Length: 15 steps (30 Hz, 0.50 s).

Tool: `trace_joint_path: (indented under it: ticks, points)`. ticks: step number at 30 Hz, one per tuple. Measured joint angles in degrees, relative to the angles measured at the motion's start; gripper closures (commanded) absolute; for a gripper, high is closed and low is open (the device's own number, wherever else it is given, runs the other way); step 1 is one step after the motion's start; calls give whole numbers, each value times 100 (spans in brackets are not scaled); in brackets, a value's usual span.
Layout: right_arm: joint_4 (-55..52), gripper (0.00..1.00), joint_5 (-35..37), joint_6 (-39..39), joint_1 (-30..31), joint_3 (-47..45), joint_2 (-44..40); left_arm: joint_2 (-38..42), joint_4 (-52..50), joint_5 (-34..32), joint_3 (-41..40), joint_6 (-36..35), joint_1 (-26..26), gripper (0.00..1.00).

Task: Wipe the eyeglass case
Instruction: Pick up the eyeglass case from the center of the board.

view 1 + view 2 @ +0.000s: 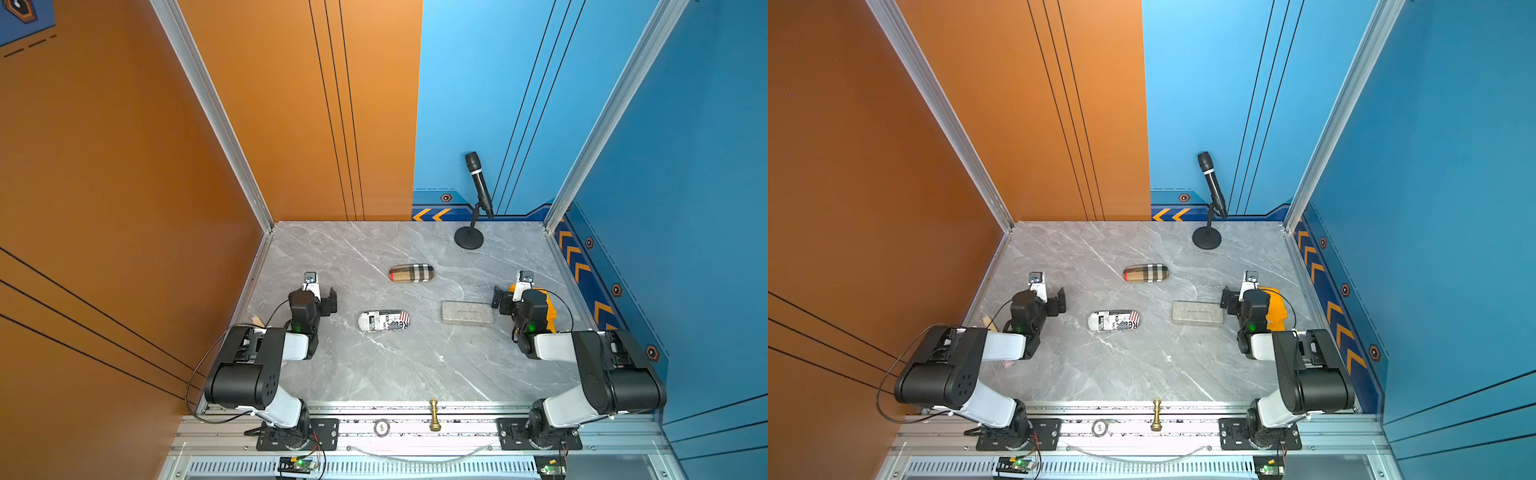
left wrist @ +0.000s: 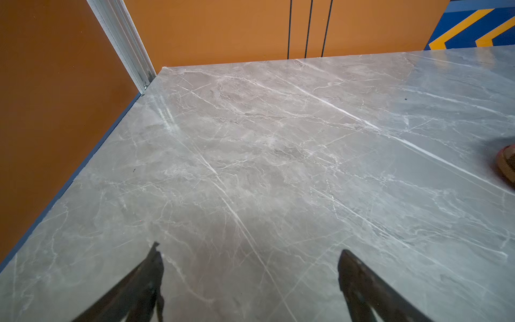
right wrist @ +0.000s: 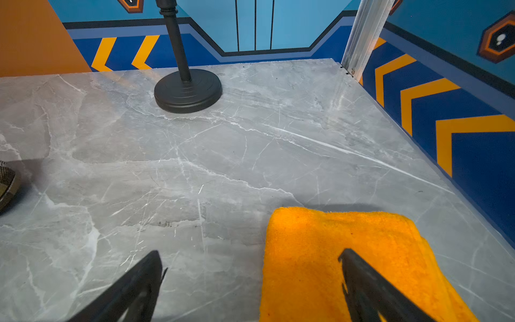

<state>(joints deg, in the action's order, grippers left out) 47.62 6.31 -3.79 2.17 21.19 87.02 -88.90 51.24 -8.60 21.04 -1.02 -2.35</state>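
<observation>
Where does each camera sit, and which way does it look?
Top views: high over the near edge, looking down on the marble table; both arms show.
Left wrist: faces the far orange wall; open left gripper.
Right wrist: faces the microphone stand; open right gripper, orange cloth.
Shared: both wrist views catch the plaid eyeglass case.

Grey marble-patterned table. Toward the back edge, mid-width, a plaid eyeglass case. Nearer the front, a newsprint-patterned eyeglass case and, right of it, a grey rectangular eyeglass case, all apart. Microphone stand near the back right corner. Folded orange cloth by the right edge.
</observation>
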Motion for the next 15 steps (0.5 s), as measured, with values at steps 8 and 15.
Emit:
trace_joint_path:
  ticks: [8, 15]
  points:
    - [0, 1, -2, 0, 0, 0, 0, 0, 0, 0, 0, 0, 0, 2]
    - [0, 1, -4, 0, -57, 2, 0, 0, 0, 0, 0, 0, 0, 2]
